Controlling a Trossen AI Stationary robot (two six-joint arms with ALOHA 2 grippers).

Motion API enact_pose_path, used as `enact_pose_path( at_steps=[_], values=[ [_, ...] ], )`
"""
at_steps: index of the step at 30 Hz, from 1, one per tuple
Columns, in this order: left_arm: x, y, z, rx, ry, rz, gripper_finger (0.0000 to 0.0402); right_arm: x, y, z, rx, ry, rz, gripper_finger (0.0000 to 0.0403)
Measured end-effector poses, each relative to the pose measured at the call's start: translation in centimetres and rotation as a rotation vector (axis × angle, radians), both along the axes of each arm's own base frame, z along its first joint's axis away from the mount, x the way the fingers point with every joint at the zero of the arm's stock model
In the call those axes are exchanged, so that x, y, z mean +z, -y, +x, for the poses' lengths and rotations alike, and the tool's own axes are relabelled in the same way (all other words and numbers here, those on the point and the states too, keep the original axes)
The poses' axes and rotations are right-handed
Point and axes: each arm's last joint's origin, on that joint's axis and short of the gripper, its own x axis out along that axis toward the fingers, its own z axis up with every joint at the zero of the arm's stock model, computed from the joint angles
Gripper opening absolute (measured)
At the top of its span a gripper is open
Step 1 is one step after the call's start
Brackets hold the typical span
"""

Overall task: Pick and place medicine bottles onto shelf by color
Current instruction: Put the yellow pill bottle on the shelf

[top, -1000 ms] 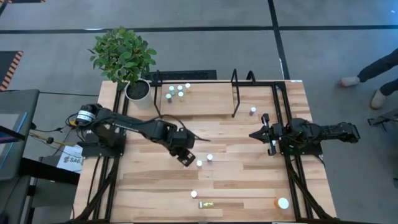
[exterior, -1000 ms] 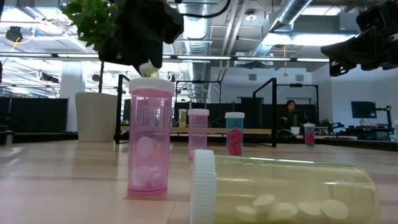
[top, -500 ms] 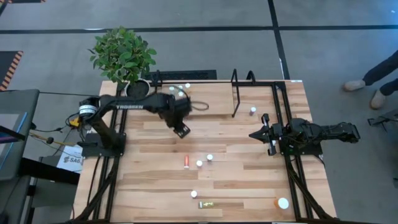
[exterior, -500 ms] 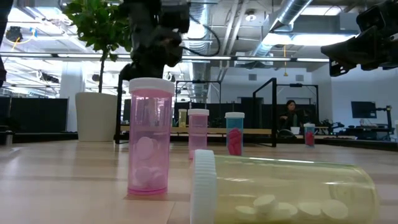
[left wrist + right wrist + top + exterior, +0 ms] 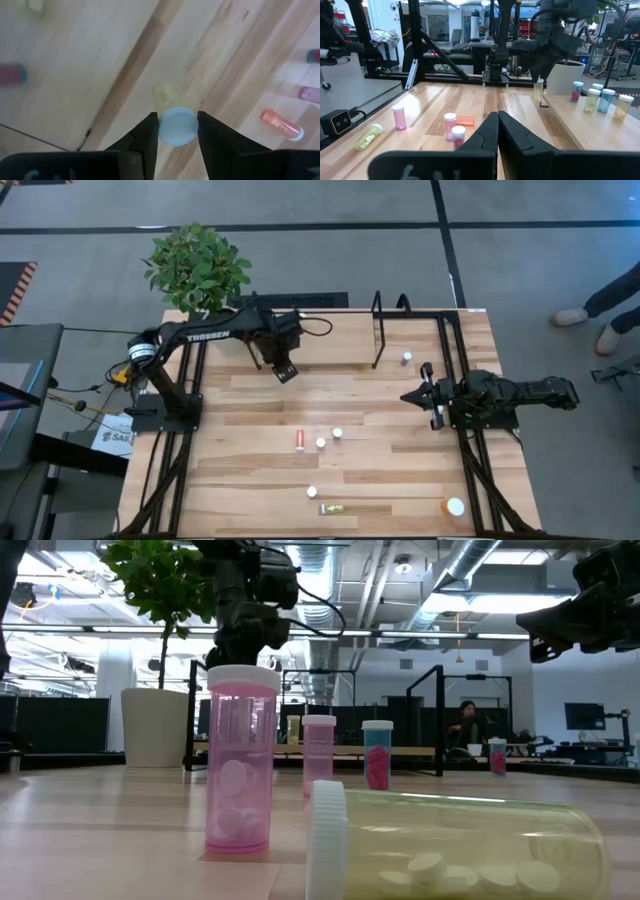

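My left gripper point(image 5: 283, 370) hangs above the shelf's near edge, shut on a small yellow medicine bottle point(image 5: 163, 95) with a white cap. The shelf point(image 5: 335, 340), a light-wood board in a black tube frame, lies at the table's far side. Several bottles stand at its left end point(image 5: 606, 100), and one stands on the table right of it point(image 5: 406, 358). More bottles are mid-table: a red one lying down point(image 5: 299, 439) and two upright point(image 5: 320, 443). My right gripper point(image 5: 408, 396) waits shut at the table's right edge, pointing level toward the left. My left gripper pinches the yellow bottle's white cap point(image 5: 176, 126) between its two fingers, one on each side of the cap. The fingers come from above, pointing steeply down. The bottle's yellow body point(image 5: 538, 90) hangs below the fingers, clear of the wood.
A potted plant point(image 5: 200, 275) stands at the far left corner by the shelf's end loop. Near the front edge are an upright bottle point(image 5: 312, 492), a yellow bottle lying down point(image 5: 331, 508) and a larger orange one point(image 5: 453, 506). A person's legs point(image 5: 600, 295) show beyond the table's right.
My left gripper has carried the yellow bottle from the middle of the table toward the far edge and the shelf, staying shut on it and rolling about its own axis. The move has slowed over the last half second.
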Motion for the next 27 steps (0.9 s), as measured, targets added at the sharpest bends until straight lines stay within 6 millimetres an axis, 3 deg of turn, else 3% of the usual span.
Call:
enact_pose_path(
  at_steps=[11, 27],
  values=[
    [1.0, -2.6, 3.5, -0.172, -0.188, 0.055, 0.0105, 0.0, 0.0, 0.0, 0.000, 0.000, 0.000, 0.0026],
    [0.1, -5.2, 3.1, -0.206, -0.196, 0.111, 0.0105, 0.0, 0.0, 0.0, 0.000, 0.000, 0.000, 0.0026]
  ],
)
